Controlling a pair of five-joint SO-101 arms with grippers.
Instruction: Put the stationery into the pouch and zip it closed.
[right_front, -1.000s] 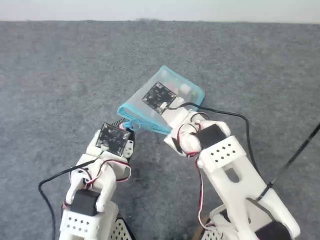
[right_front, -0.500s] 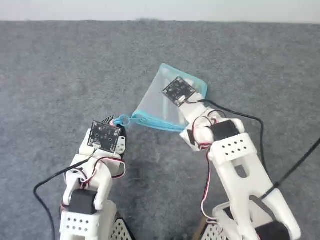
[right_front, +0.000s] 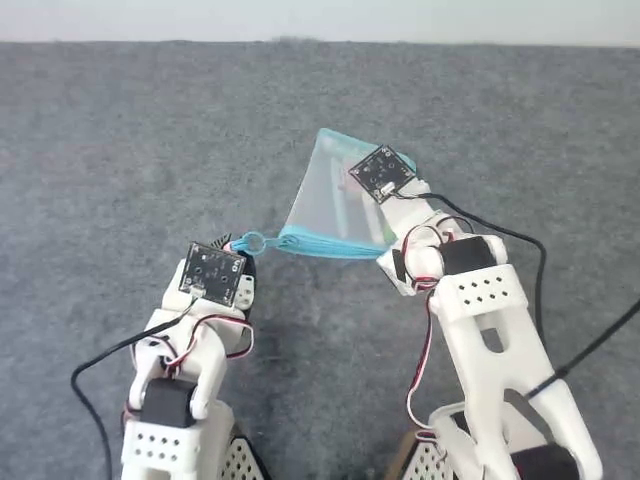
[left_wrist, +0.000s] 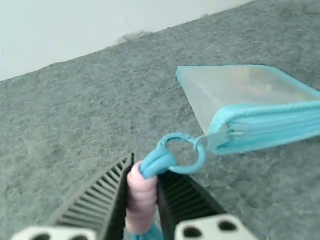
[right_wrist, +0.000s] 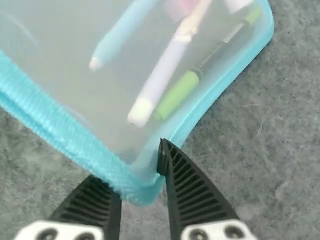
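Two claws share the work, one at each end of the pouch (right_front: 330, 205). The left claw (left_wrist: 145, 170) is closed tight on the pink pull tag (left_wrist: 140, 192), whose blue cord loops through the ring (left_wrist: 182, 152) at the zip slider; gripping the tag rather than the slider keeps the fingers off the fabric. The right claw (right_wrist: 137, 170) is narrowed onto the far corner of the pouch, pinching the fabric where the zip (left_wrist: 270, 125) ends; this seems meant as an anchor, so that a pull on the tag draws the slider and not the whole pouch. Between the two grips the pouch is stretched taut over the grey mat (right_front: 120, 130), its zip edge in a straight line between the claws; whether it touches the mat cannot be told. Several pens (right_wrist: 175, 95) lie inside, behind the clear wall. With the slider at the left claw's end and the teeth meshed along the visible length, the zip looks closed or very nearly so.
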